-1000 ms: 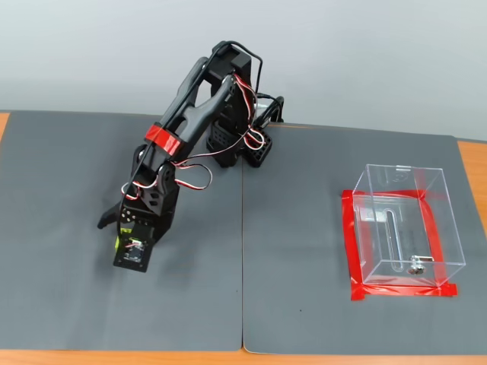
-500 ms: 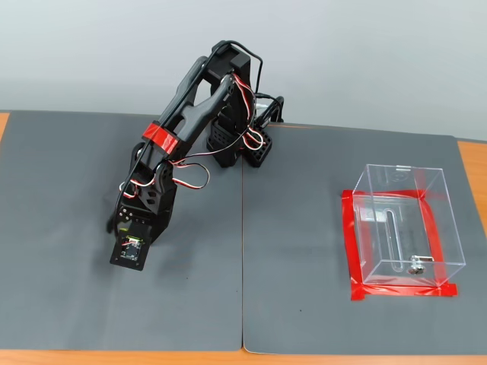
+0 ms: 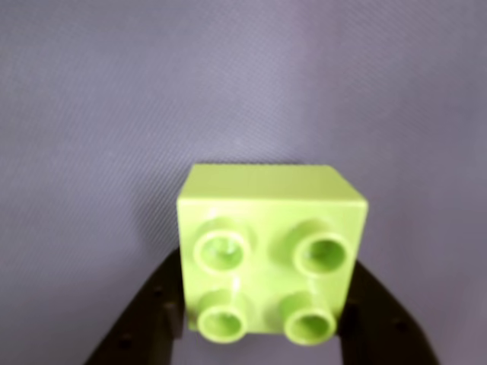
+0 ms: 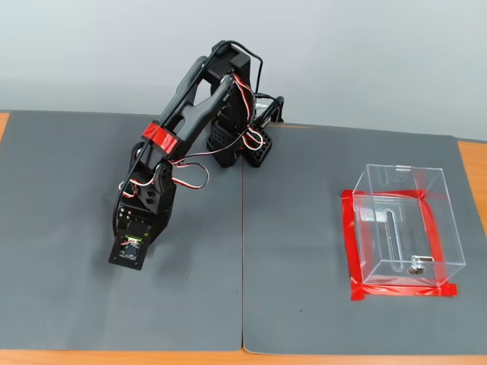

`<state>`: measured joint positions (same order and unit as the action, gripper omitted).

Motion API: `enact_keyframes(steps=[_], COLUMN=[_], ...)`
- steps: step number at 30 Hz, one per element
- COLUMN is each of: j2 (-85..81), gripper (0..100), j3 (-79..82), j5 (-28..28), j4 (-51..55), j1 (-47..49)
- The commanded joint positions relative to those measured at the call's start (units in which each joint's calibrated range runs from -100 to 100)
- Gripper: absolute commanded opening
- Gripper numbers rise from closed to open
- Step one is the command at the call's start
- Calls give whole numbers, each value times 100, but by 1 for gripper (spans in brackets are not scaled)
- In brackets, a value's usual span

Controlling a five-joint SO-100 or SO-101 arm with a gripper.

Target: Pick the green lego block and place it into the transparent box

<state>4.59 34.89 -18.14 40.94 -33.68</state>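
The small lime-green square plastic lego block (image 3: 270, 258), four round studs facing the wrist camera, sits between the two black fingers of the gripper (image 3: 262, 319), which press against its left and right sides; the jaws are closed to the block's width and have it clamped. Whether it rests on the grey mat (image 4: 304, 190) or is just clear of it cannot be told. In the fixed view the block itself is hidden under the black arm's wrist (image 4: 141, 217), which hangs over the left part of the mat, well apart from the clear plastic rectangular box (image 4: 407, 220) edged with red tape (image 4: 351, 243) on the right. The grasp looks made, so the step in hand is probably the lift. The next move calls for raising the block high enough to clear the box's thin wall, then swinging right across the mat seam to above its open top. A small metal piece (image 4: 416, 266) lies inside the box near its front. The fingertips are in sight above the wrist view's lower edge.
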Motion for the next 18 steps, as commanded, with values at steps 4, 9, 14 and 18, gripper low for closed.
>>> enact_keyframes(steps=[4, 9, 14, 18], j2=[-743, -1430, -2108, -2650], gripper=[9, 9, 9, 9], j3=[-165, -219, -228, -318], j5=[139, 624, 848, 1098], j4=[4, 12, 12, 12], j1=[-38, 22, 231, 514])
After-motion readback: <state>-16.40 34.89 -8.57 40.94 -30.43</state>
